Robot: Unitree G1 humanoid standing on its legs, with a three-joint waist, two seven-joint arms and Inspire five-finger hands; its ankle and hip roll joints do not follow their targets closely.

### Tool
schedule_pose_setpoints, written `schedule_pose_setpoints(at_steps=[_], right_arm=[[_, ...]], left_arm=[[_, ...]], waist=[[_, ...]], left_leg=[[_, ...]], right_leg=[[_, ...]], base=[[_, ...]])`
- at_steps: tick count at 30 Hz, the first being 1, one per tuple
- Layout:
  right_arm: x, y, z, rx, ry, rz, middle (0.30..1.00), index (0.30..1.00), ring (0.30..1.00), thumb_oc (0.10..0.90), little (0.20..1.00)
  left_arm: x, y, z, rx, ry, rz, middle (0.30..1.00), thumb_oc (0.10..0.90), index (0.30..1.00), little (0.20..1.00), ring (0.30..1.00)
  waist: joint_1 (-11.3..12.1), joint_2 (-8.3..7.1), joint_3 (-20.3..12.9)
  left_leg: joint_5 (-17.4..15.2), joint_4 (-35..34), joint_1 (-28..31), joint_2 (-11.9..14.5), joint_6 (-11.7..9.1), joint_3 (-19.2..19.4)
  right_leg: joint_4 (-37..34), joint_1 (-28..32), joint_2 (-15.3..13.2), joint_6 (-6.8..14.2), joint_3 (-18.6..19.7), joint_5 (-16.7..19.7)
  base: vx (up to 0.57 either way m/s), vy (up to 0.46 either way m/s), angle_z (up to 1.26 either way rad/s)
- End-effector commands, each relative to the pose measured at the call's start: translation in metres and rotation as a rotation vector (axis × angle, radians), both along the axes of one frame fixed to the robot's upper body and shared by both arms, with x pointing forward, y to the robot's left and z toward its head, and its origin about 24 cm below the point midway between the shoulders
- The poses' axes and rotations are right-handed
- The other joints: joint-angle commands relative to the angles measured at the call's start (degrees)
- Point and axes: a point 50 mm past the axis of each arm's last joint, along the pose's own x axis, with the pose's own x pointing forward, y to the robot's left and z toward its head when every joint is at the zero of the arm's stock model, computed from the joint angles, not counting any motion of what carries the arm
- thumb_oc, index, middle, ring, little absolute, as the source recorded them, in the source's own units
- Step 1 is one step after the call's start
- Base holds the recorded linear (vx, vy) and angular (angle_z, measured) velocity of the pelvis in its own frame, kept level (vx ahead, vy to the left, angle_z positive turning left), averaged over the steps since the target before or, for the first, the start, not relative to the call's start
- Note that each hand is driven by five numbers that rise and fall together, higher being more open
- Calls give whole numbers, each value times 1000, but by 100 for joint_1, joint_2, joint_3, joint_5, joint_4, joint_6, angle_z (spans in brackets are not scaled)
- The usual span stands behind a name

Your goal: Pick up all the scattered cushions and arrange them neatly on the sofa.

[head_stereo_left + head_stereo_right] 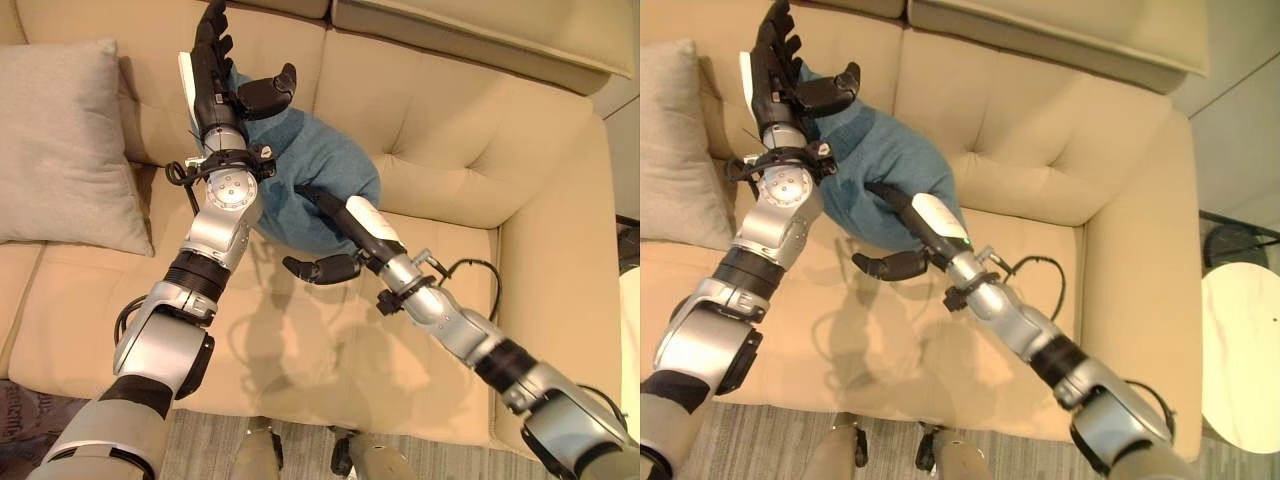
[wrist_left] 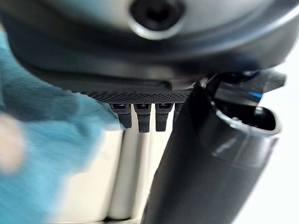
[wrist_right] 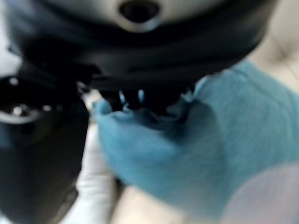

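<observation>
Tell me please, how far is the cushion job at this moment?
Done: a grey cushion already leans against the sofa backrest at the robot's left. In hand: the blue cushion is on the seat against the backrest, with the left hand open at its upper edge and the right hand open along its lower side. Left: letting go and squaring it up; other cushions cannot be judged from here.

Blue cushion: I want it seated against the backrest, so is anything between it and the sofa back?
Nothing visible does. The blue cushion already leans on the backrest, between the left hand and right hand.
</observation>
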Motion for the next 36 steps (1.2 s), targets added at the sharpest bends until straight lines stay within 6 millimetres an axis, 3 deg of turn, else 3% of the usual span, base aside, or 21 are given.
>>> schedule_pose_setpoints(at_steps=[1, 2, 3, 4, 5, 6, 7, 11, 12, 13, 14, 18, 20, 22, 23, 26, 28, 29, 30, 31, 36], right_arm=[[9, 1, 27, -13, -154, -110, 900, 900, 900, 800, 900], [14, -16, 35, -47, -202, -181, 900, 900, 900, 800, 900], [16, -26, 37, -64, -214, -218, 900, 900, 900, 800, 900], [16, -25, 36, -65, -212, -217, 900, 900, 900, 800, 900], [20, -45, 48, -89, -265, -281, 900, 900, 900, 800, 900], [20, -45, 47, -90, -263, -279, 900, 900, 900, 800, 900], [21, -55, 54, -91, -290, -309, 900, 900, 900, 800, 900], [21, -89, 66, -135, -363, -421, 900, 900, 900, 800, 900], [21, -97, 66, -153, -373, -450, 900, 900, 900, 800, 900], [21, -96, 65, -153, -371, -448, 900, 900, 900, 800, 900], [20, -113, 64, -181, -388, -513, 900, 900, 900, 800, 900], [14, -142, 59, -145, -395, -626, 900, 900, 900, 800, 900], [8, -151, 55, -132, -420, -672, 900, 900, 900, 800, 900], [7, -153, 55, -127, -448, -696, 900, 900, 900, 800, 900], [6, -153, 60, -118, -508, -740, 900, 900, 900, 800, 900], [5, -151, 68, -70, -564, -789, 900, 900, 900, 800, 900], [3, -150, 70, -62, -582, -789, 900, 900, 900, 800, 900], [3, -150, 70, -62, -583, -790, 900, 900, 900, 800, 900], [-4, -152, 73, -83, -644, -811, 900, 900, 900, 800, 900], [-5, -152, 73, -84, -643, -811, 900, 900, 900, 800, 900], [-21, -156, 83, 95, -729, -795, 900, 900, 900, 800, 900]], left_arm=[[-92, -43, 97, -54, -653, -454, 900, 800, 900, 900, 900], [-102, -32, 60, -64, -620, -581, 900, 800, 900, 900, 900], [-105, -29, 41, -63, -577, -644, 900, 800, 900, 900, 900], [-105, -28, 40, -64, -574, -644, 900, 800, 900, 900, 900], [-115, -13, 7, -91, -509, -733, 900, 800, 900, 900, 900], [-115, -12, 6, -92, -507, -733, 900, 800, 900, 900, 900], [-117, -7, -9, -116, -469, -739, 900, 800, 900, 900, 900], [-130, 8, -40, -142, -383, -787, 900, 800, 900, 900, 900], [-133, 11, -49, -158, -356, -801, 900, 800, 900, 900, 900], [-133, 12, -50, -158, -353, -800, 900, 800, 900, 900, 900], [-139, 19, -74, -186, -253, -813, 900, 800, 900, 900, 900], [-145, 20, -119, -277, -57, -858, 900, 800, 900, 900, 900], [-142, 9, -136, -373, 10, -895, 900, 800, 900, 900, 900], [-139, 1, -140, -380, 36, -924, 900, 800, 900, 900, 900], [-134, -14, -151, -412, 114, -982, 900, 800, 900, 900, 900], [-129, -27, -164, -401, 186, -1004, 900, 800, 900, 900, 900], [-126, -29, -171, -417, 213, -982, 900, 800, 900, 900, 900], [-126, -29, -171, -416, 212, -983, 900, 800, 900, 900, 900], [-115, -32, -191, -434, 295, -892, 900, 800, 900, 900, 900], [-114, -32, -192, -434, 295, -891, 900, 800, 900, 900, 900], [-89, -27, -208, -245, 383, -717, 900, 800, 900, 900, 900]], waist=[[627, 130, -173], [795, 145, -169], [854, 158, -182], [844, 160, -199], [978, 147, -175], [970, 151, -188], [1030, 142, -176], [1216, 100, -143], [1256, 103, -115], [1245, 96, -151], [1298, 83, -148], [1355, 61, -122], [1321, 26, -125], [1321, 17, -135], [1278, -1, -156], [1220, -7, -144], [1182, -26, -184], [1192, -20, -154], [1086, -54, -194], [1081, -58, -225], [809, -62, -299]], left_leg=[[-950, 25, 289, -55, -261, 249], [-949, 25, 305, -91, -255, 203], [-951, 25, 312, -105, -248, 180], [-952, 25, 312, -105, -248, 178], [-963, 25, 322, -130, -240, 147], [-965, 25, 323, -130, -240, 148], [-959, 25, 329, -143, -235, 130], [-1070, 25, 397, -105, -296, 22], [-943, 25, 351, -126, -250, 52], [-1077, 25, 404, -98, -294, 16], [-1088, 25, 437, -102, -270, -3], [-1112, 25, 534, -97, -231, -33], [-1126, 25, 580, -96, -213, -69], [-1136, 25, 593, -98, -204, -85], [-1148, 25, 606, -86, -190, -95], [-1014, 25, 560, -114, -124, -70], [-1152, 25, 622, -82, -166, -106], [-1018, 25, 571, -111, -126, -68], [-1038, 25, 591, -105, -119, -68], [-1171, 25, 641, -77, -159, -107], [-1065, 25, 579, -84, -129, -21]], right_leg=[[57, 416, -333, 515, -358, -707], [57, 464, -342, 482, -401, -733], [57, 485, -348, 468, -426, -742], [57, 486, -347, 468, -428, -743], [57, 514, -368, 465, -451, -752], [57, 514, -368, 465, -450, -752], [57, 529, -367, 460, -445, -756], [57, 628, -324, 460, -401, -906], [57, 589, -356, 432, -478, -802], [57, 637, -326, 458, -403, -916], [57, 662, -319, 449, -389, -926], [57, 757, -297, 425, -375, -967], [57, 820, -288, 419, -402, -990], [57, 835, -283, 420, -405, -993], [57, 849, -278, 426, -390, -1000], [57, 789, -305, 401, -433, -882], [57, 843, -272, 418, -353, -1003], [57, 795, -303, 396, -427, -890], [57, 794, -301, 392, -414, -892], [57, 842, -270, 414, -338, -1005], [57, 722, -306, 413, -348, -875]], base=[[-44, -3, 26], [50, -38, 29], [47, -27, 25], [23, -6, 24], [11, 1, 29], [13, 3, 27], [2, -10, 18], [36, -45, 6], [-5, -17, 7], [0, 0, 0], [98, -59, 1], [7, -8, 4], [-2, -7, 8], [-6, -1, 11], [-96, 42, 6], [-38, 23, 0], [39, -15, -1], [-82, 55, 1], [0, 0, 0], [-6, 37, 1], [-1, 41, 0]])
